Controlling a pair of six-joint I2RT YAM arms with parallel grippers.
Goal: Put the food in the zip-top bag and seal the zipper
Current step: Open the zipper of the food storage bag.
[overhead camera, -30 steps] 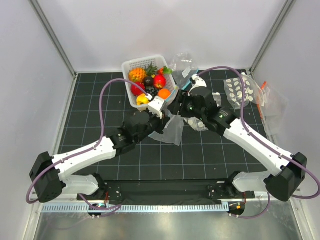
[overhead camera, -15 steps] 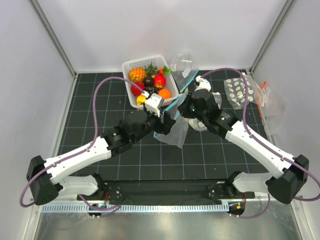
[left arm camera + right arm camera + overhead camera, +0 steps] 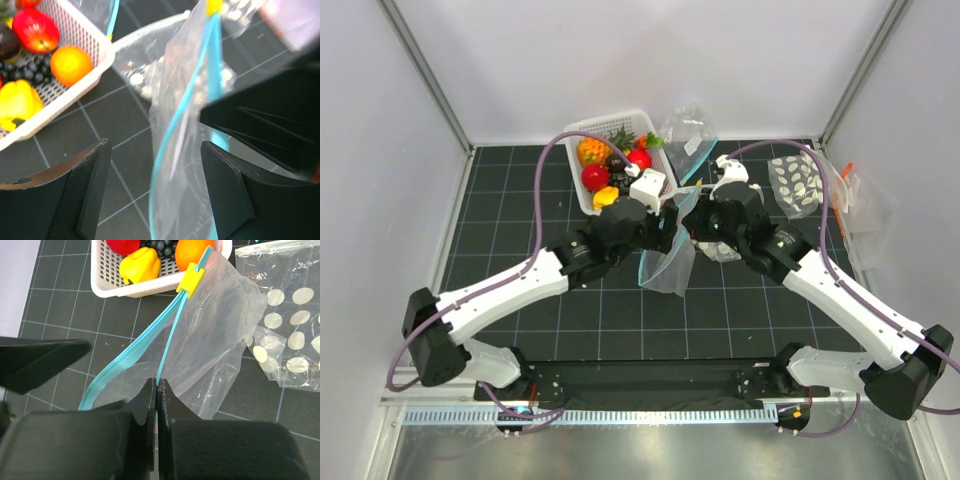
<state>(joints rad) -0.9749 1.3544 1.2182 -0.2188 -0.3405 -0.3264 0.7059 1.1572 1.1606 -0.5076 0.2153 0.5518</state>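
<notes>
The right claw (image 3: 156, 385) is pinched together on the zipper (image 3: 171, 340) of the zip-top bag (image 3: 220, 335), plain only in its wrist view. The left wrist view shows the left claw (image 3: 155, 145) spread apart around the bag's edge. The food (image 3: 70, 65) lies in the white basket (image 3: 95, 40), far left; a dotted bag (image 3: 290, 325) lies right.

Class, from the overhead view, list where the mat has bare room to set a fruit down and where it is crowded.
Bare mat lies left of the white basket, bounded by the left wall and the left arm. A second free patch is near the middle, between both arms, nearer than the zip-top bag. Crowded: the far right, around the dotted bag.
</notes>
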